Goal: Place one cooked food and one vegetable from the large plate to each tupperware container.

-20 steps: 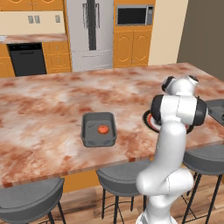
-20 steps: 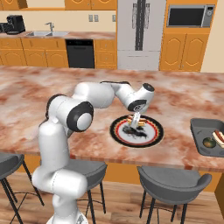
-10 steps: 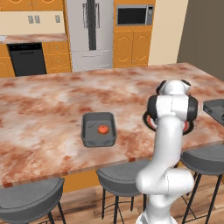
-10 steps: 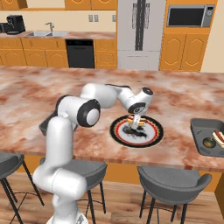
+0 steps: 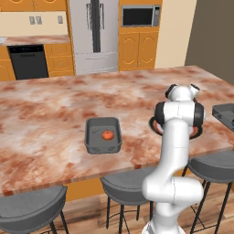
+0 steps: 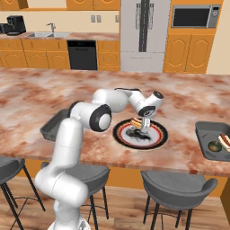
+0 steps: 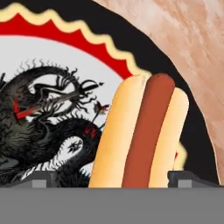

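Near the large plate rim, hot dog between open pincer.

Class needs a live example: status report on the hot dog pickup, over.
Claw open, low over large plate. Hot dog between its tips, not gripped. Nothing in the way.
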### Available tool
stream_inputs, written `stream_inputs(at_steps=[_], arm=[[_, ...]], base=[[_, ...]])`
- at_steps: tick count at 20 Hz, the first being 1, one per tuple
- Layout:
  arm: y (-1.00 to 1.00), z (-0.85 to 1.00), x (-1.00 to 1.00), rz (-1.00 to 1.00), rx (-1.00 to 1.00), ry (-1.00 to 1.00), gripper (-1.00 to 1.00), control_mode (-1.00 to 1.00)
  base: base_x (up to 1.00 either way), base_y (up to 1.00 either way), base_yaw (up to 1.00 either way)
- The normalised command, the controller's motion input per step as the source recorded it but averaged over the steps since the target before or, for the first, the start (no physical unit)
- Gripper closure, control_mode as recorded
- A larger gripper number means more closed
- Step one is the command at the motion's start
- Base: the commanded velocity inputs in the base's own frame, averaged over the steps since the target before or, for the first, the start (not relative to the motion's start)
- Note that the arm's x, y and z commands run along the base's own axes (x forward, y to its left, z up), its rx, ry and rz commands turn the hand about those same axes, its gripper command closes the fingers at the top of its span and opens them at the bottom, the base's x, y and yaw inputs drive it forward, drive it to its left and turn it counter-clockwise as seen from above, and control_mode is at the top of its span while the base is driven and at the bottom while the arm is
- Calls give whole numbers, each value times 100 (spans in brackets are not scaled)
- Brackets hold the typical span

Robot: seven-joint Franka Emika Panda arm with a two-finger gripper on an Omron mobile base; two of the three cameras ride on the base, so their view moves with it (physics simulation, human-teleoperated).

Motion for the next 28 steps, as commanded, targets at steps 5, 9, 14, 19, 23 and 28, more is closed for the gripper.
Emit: stream_inputs(at_steps=[5,9,14,19,23,28], arm=[[39,-57,0,3,0,0,-100,-100],[88,-59,-8,0,-2,-1,100,-100],[22,-43,-48,0,-1,-14,100,-100],[0,-17,-92,0,-1,-24,100,-100],[21,59,-98,0,0,-34,100,-100],[49,82,-81,3,0,-11,100,-100]], base=[[0,0,0],[0,0,0],[0,0,0],[0,0,0],[0,0,0],[0,0,0]])
